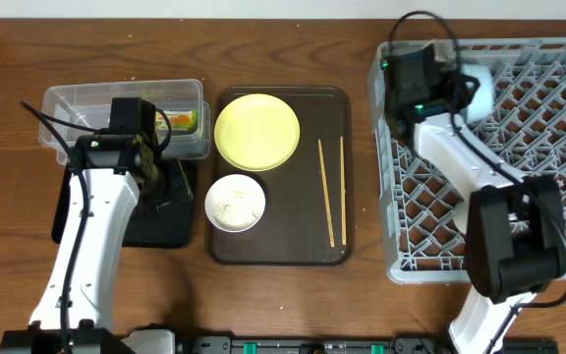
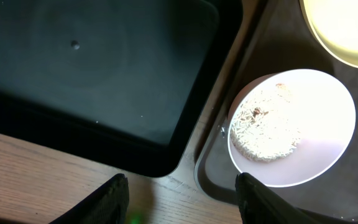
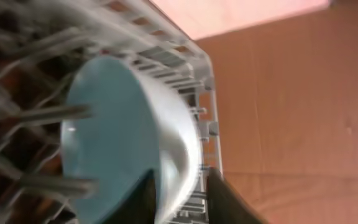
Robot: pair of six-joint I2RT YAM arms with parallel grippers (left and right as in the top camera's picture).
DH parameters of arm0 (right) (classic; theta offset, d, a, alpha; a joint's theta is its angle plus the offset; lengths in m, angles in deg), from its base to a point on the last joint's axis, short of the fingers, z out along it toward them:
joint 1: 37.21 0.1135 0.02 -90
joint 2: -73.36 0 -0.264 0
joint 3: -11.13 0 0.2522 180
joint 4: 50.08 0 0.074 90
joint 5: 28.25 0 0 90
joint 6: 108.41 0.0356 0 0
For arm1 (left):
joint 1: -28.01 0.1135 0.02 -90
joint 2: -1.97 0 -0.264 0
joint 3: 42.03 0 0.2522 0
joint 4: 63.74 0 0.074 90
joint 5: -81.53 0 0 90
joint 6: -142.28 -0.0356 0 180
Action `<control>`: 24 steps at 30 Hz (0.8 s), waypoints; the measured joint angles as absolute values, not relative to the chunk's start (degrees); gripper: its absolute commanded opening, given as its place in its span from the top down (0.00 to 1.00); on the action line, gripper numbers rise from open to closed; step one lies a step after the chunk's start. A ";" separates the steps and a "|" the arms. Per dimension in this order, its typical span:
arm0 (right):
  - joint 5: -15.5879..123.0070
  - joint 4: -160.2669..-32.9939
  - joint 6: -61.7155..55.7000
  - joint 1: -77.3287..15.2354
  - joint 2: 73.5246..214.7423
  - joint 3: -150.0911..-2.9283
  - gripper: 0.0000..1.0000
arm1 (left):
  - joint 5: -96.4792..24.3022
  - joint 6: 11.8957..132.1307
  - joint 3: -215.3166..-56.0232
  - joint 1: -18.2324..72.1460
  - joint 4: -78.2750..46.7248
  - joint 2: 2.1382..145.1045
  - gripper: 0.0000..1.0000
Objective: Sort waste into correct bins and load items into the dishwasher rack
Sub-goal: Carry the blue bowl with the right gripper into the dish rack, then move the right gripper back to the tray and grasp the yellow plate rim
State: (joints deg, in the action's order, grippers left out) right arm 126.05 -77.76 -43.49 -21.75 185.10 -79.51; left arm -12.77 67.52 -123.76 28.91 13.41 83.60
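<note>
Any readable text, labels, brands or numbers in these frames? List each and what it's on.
No text can be read in any view.
Snack wrapper in the clear tub: orange print, too small to read.
Nothing else shows any marking.

Two bowls point(image 1: 235, 203) point(image 1: 477, 93), two chopsticks point(image 1: 326, 192) — one plate point(image 1: 256, 131)

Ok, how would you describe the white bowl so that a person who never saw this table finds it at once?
Look at the brown serving tray in the middle of the table. In its corner towards the left arm, beside the yellow plate, sits the white bowl. It alone holds rice-like crumbs, and it is smaller than the bare yellow plate.
</note>
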 measured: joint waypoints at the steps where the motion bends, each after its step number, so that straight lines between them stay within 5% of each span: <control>1: 125.74 -78.74 -43.29 -21.20 185.32 -79.49 0.71 | -12.77 67.50 -123.76 28.91 13.41 83.60 0.42; 11: 119.99 -88.36 -35.05 -19.45 185.24 -79.47 0.68 | -12.79 67.52 -123.76 28.91 13.48 83.62 0.42; 24: 90.68 -89.60 -23.42 -16.65 173.63 -79.38 0.56 | -12.79 67.50 -123.76 28.91 13.85 83.60 0.42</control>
